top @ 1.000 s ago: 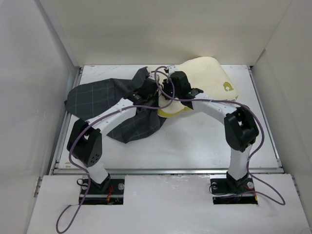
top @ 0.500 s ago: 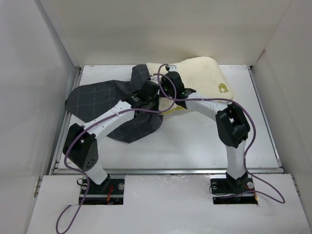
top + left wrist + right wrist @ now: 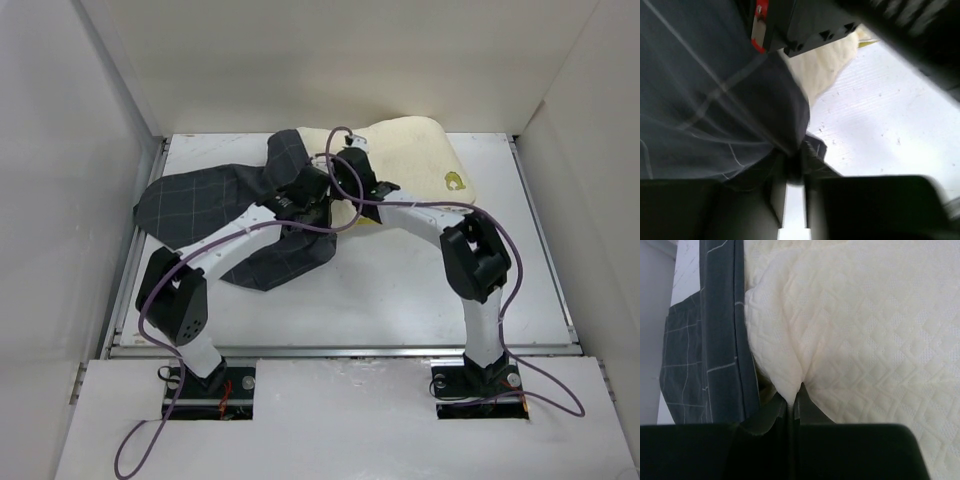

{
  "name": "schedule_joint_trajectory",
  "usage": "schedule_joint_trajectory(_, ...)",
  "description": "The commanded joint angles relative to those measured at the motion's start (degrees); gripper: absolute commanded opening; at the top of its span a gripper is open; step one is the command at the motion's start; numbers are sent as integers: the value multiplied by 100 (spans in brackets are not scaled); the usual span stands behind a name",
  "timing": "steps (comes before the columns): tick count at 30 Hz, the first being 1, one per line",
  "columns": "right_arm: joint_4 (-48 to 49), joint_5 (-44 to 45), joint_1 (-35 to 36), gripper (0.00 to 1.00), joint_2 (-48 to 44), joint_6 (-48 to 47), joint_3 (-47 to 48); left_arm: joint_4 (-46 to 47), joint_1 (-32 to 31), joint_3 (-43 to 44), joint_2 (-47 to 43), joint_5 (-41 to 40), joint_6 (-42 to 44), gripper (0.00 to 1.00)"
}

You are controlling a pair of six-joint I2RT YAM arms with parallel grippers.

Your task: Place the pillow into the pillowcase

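The cream-yellow pillow (image 3: 415, 150) lies at the back right of the table, its greenish mark near the right corner. Its left end sits under the edge of the dark grid-patterned pillowcase (image 3: 195, 200), which spreads to the left. My left gripper (image 3: 312, 188) is shut on a fold of the pillowcase (image 3: 715, 100) at its open edge, with the pillow (image 3: 822, 65) showing just past it. My right gripper (image 3: 352, 170) is shut on a pinch of the quilted pillow (image 3: 865, 325), right beside the pillowcase hem (image 3: 722, 340).
White walls enclose the table on the left (image 3: 60, 200), back and right. The two wrists are close together over the pillowcase opening, with purple cables (image 3: 335, 150) looping above them.
Both grippers moved only a little, with the pillowcase edge still over the pillow's left end. The pillow settled flatter and slid slightly left.
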Motion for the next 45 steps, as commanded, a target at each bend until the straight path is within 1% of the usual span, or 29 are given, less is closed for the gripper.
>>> schedule_joint_trajectory(1,1207,-282,222,0,-157,392,-372,-57,-154,512,-24,353,-130,16)
schedule_joint_trajectory(2,1417,-500,292,0,-104,393,-583,-57,-154,618,-24,353,-43,25)
schedule_joint_trajectory(3,1689,-572,293,0,-104,393,-959,-57,-154,732,-24,353,28,29)
schedule_joint_trajectory(4,1692,-573,293,3,-156,393,-1111,-153,-154,838,-24,214,28,39)
schedule_joint_trajectory(5,1692,-494,293,11,-383,393,-1374,-302,-154,987,-102,-153,28,82)
schedule_joint_trajectory(6,1692,-493,293,16,-385,393,-1481,-373,-154,1040,-103,-157,28,96)
schedule_joint_trajectory(7,1622,-493,240,21,-638,288,-1586,-443,-154,1041,-181,-487,28,100)
schedule_joint_trajectory(9,1622,-441,144,30,-964,95,-1814,-557,91,1094,-287,-666,-50,100)
schedule_joint_trajectory(10,1622,-519,4,44,-1122,33,-2051,-558,232,1094,-374,-745,-112,100)
schedule_joint_trajectory(12,1622,-782,-181,57,-1500,-143,-2219,-558,652,1094,-375,-957,-165,100)
schedule_joint_trajectory(13,1622,-1149,-417,64,-1571,-143,-2290,-558,812,1163,-375,-1017,-165,100)
schedule_joint_trajectory(14,1622,-1327,-524,68,-1624,-222,-2290,-558,952,1234,-323,-1018,-165,100)
schedule_joint_trajectory(15,1570,-1450,-620,70,-1677,-283,-2290,-558,1197,1469,-122,-1018,-165,100)
schedule_joint_trajectory(17,1569,-1671,-849,71,-1677,-371,-2290,-505,1401,1778,177,-965,-112,100)
schedule_joint_trajectory(19,1569,-1750,-903,71,-1616,-617,-2290,-592,1656,2410,791,-965,-60,100)
schedule_joint_trajectory(20,1569,-1820,-955,75,-1616,-792,-2160,-724,1718,2682,1029,-1018,-60,100)
schedule_joint_trajectory(21,1482,-1821,-955,75,-1563,-959,-2045,-864,1771,2972,1283,-1123,-60,99)
schedule_joint_trajectory(22,1481,-1821,-955,76,-1511,-1361,-1948,-1014,1823,3514,1756,-1263,-60,99)
schedule_joint_trajectory(24,1297,-1821,-955,82,-1405,-1741,-1563,-1217,1999,3948,2154,-1317,19,97)
schedule_joint_trajectory(25,1236,-1821,-955,84,-1239,-2187,-1430,-1287,2061,4124,2460,-1160,20,97)
schedule_joint_trajectory(26,1157,-1821,-955,89,-1133,-2348,-1272,-1288,2174,4422,2585,-1054,80,94)
schedule_joint_trajectory(30,1059,-1557,-955,90,-606,-2902,-569,-990,2237,4495,2824,-448,283,93)
schedule_joint_trajectory(31,998,-1557,-955,97,-492,-3008,-315,-928,2237,4495,2876,-282,335,93)
schedule_joint_trajectory(32,937,-1496,-955,99,-273,-3069,-191,-875,2237,4495,2877,-115,336,93)
schedule_joint_trajectory(36,770,-1557,-894,99,282,-3254,319,-743,2237,4442,2938,80,336,93)
schedule_joint_trajectory(40,716,-1460,-762,99,625,-3307,531,-638,2237,4390,2991,81,336,91)
schedule_joint_trajectory(42,716,-1391,-622,99,773,-3307,583,-637,2237,4390,3060,133,397,88)
schedule_joint_trajectory(44,769,-1285,-569,99,853,-3307,584,-707,2237,4390,3228,133,397,74)
schedule_joint_trajectory(45,560,-1171,-569,97,854,-3307,775,-760,2237,4451,3298,3,397,67)
